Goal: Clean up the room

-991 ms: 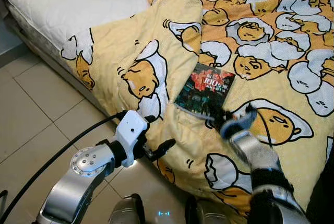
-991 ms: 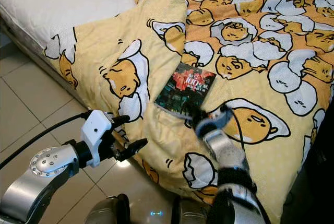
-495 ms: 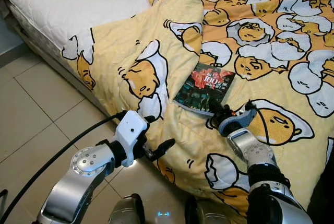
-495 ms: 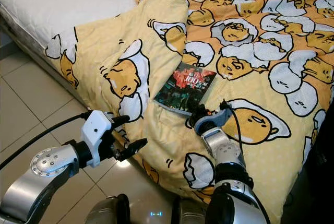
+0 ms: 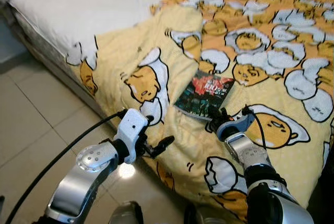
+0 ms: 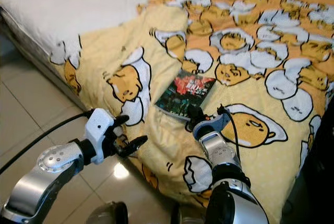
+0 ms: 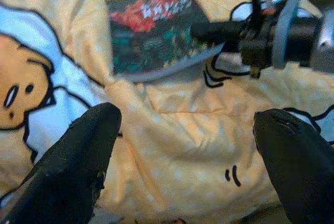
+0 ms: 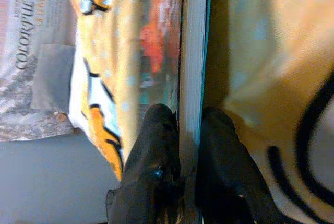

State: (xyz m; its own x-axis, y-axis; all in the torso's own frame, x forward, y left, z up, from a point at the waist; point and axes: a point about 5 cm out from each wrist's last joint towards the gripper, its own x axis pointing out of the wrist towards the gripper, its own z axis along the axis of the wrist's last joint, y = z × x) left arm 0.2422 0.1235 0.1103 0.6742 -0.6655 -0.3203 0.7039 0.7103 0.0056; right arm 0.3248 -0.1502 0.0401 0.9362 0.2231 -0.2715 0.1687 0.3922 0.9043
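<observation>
A dark book with a red-and-green cover [image 5: 204, 94] lies flat on the yellow egg-print blanket [image 5: 156, 51] near the bed's edge. My right gripper [image 5: 215, 124] is at the book's near corner. In the right wrist view its two black fingers [image 8: 156, 145] sit tight on either side of the book's page edge [image 8: 193, 51], shut on it. My left gripper [image 5: 159, 132] hangs open just off the side of the bed, higher than the book and apart from it. In the left wrist view the book [image 7: 151, 31] lies ahead of its spread fingers.
A white mattress [image 5: 78, 4] shows bare at the bed's far left. The blanket drapes over the bed's side toward the beige tiled floor [image 5: 31, 114]. A black cable [image 5: 62, 156] runs along my left arm.
My right gripper has stayed at the book's near corner and closed on its edge. The left arm has stayed put. The camera has shifted slightly.
</observation>
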